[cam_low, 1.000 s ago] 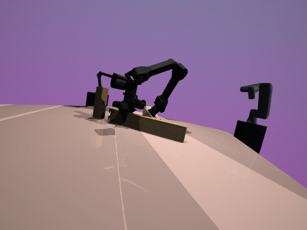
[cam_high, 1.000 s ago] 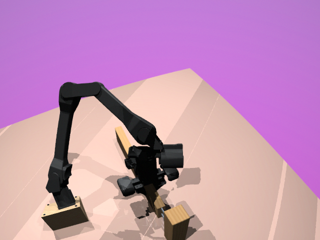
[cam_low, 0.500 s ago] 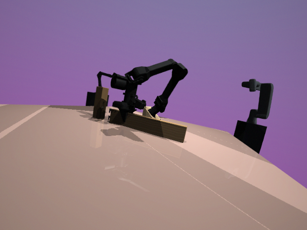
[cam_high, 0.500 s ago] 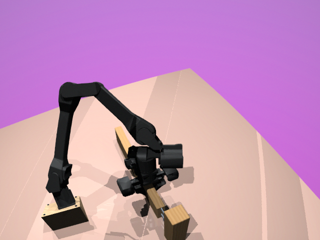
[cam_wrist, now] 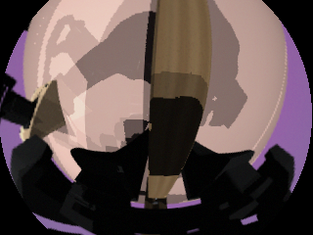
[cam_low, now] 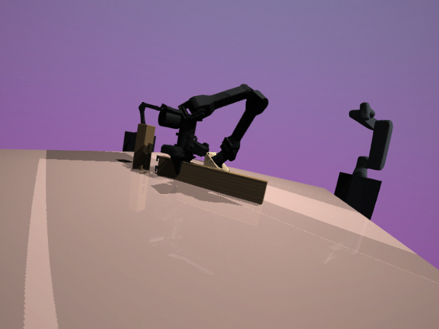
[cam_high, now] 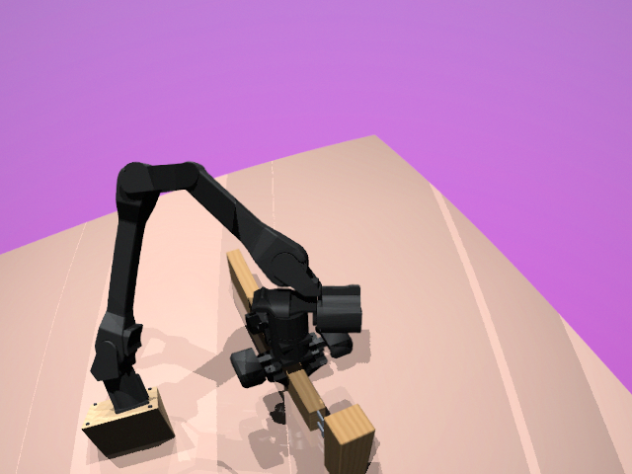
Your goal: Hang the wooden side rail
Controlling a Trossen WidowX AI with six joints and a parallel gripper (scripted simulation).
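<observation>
The wooden side rail stands on its narrow edge. Its far end touches the table and its hook end is slightly raised, with a shadow below it. My gripper points down and is shut on the rail near the hook end. The steel hooks stick out toward the upright headboard post. In the exterior view a narrow gap shows between hooks and post. The slot's pins cannot be made out.
The arm's wooden base block stands left of the rail in the top view. In the exterior view another dark arm-like object stands at the far right, and a dark block shows behind the post.
</observation>
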